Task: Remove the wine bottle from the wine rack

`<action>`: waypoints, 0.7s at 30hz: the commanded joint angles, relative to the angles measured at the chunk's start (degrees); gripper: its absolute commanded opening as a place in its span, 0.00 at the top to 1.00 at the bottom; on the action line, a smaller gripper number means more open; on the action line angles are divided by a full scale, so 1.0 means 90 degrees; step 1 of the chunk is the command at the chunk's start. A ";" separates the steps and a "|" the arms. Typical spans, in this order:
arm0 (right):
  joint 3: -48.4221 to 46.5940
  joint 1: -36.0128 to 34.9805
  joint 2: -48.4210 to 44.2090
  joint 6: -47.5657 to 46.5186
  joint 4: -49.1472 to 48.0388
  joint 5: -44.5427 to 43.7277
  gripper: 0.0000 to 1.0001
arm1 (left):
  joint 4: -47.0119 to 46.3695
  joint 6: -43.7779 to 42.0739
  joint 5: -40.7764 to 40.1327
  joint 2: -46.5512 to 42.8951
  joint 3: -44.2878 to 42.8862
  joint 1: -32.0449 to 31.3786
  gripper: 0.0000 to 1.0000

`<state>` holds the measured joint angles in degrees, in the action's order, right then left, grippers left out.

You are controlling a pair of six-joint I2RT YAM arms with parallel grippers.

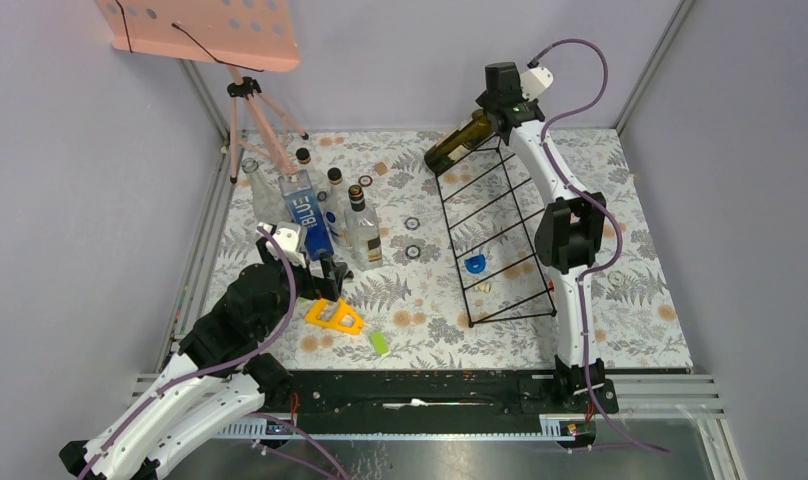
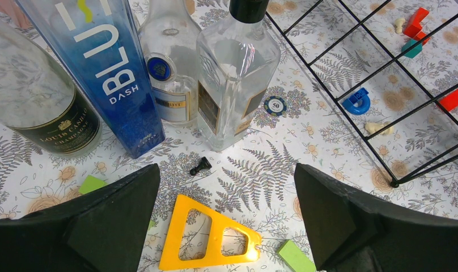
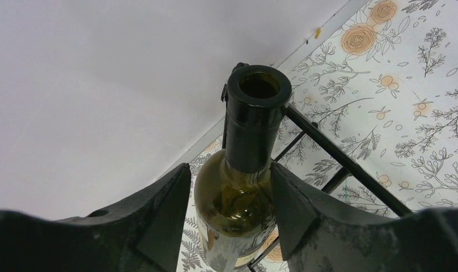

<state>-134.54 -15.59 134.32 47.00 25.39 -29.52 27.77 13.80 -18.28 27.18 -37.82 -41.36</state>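
The wine bottle (image 1: 458,142), dark green-brown glass with a black foil neck, lies tilted at the far top end of the black wire wine rack (image 1: 453,250), neck toward the right arm. My right gripper (image 1: 495,118) is open around its shoulder just below the neck. In the right wrist view the fingers flank the bottle (image 3: 238,209), the gripper (image 3: 229,170) straddling it, with a rack wire (image 3: 329,144) behind the open mouth. My left gripper (image 1: 332,275) is open and empty well above the table, its jaws wide apart over a yellow triangle in the left wrist view (image 2: 227,170).
A cluster of bottles stands at the back left: a blue one (image 1: 305,215), a clear one (image 1: 363,225). A yellow triangle (image 1: 333,316), a green block (image 1: 380,343) and poker chips lie nearby. A blue piece (image 1: 475,264) sits under the rack. A pink stand (image 1: 248,110) stands far left.
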 commanded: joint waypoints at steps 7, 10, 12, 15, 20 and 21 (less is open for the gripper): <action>-0.0258 0.0141 0.0271 0.0477 -0.0247 -0.0139 0.37 | -0.0190 -0.0059 -0.0125 0.0065 0.0017 -0.0016 0.01; -0.0256 0.0174 0.0330 0.0526 -0.0247 -0.0129 0.37 | -0.0194 -0.0064 -0.0127 0.0083 0.0016 -0.0023 0.01; -0.0280 0.0194 0.0361 0.0529 -0.0249 -0.0128 0.37 | -0.0189 -0.0059 -0.0123 0.0091 0.0017 -0.0020 0.01; -0.0327 0.0209 0.0419 0.0497 -0.0244 -0.0100 0.41 | -0.0194 -0.0059 -0.0118 0.0096 0.0023 -0.0022 0.01; -0.0354 0.0214 0.0443 0.0350 -0.0366 -0.0038 0.51 | -0.0187 -0.0069 -0.0126 0.0096 0.0021 -0.0022 0.01; -0.0326 0.0210 0.0430 0.0323 -0.0430 -0.0024 0.54 | -0.0185 -0.0069 -0.0127 0.0091 0.0023 -0.0021 0.01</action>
<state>-135.17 -14.15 137.99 50.59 23.64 -29.12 27.77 13.76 -18.28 27.88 -37.82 -41.36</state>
